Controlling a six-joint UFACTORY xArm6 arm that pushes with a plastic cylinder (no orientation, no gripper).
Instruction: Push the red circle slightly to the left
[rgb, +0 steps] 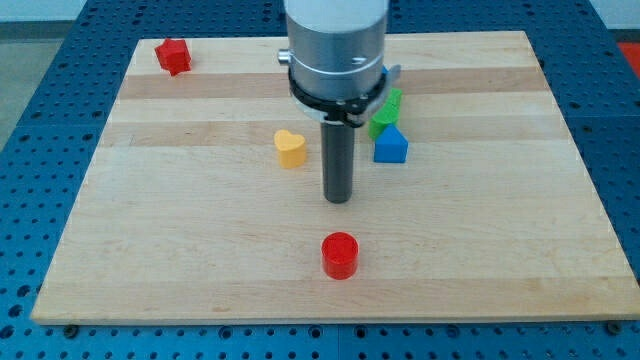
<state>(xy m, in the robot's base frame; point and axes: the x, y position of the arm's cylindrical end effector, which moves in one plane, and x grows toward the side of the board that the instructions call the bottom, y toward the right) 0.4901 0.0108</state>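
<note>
My tip (338, 199) bare with no pincer, holding nothing, hovering behind the red circle (340, 255), apart, yellow heart (290, 148) upper-left.

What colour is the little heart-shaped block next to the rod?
Yellow: the heart block, clear in the camera view.

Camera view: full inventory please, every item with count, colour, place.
red circle: 1, red, near the view's bottom, centre
red block: 1, red, irregular star-like shape, view's top left corner of the board
yellow heart: 1, yellow, just left of the rod
blue block: 1, blue, house-like shape, right of the rod
green block: 1, green, shape partly hidden, just above the blue one, touching or nearly so
wooden board: 1, light wood, fills most of the view
blue pegboard: 1, blue, surrounds the board
my tip: 1, dark rod end, behind the red circle, apart from it
</note>
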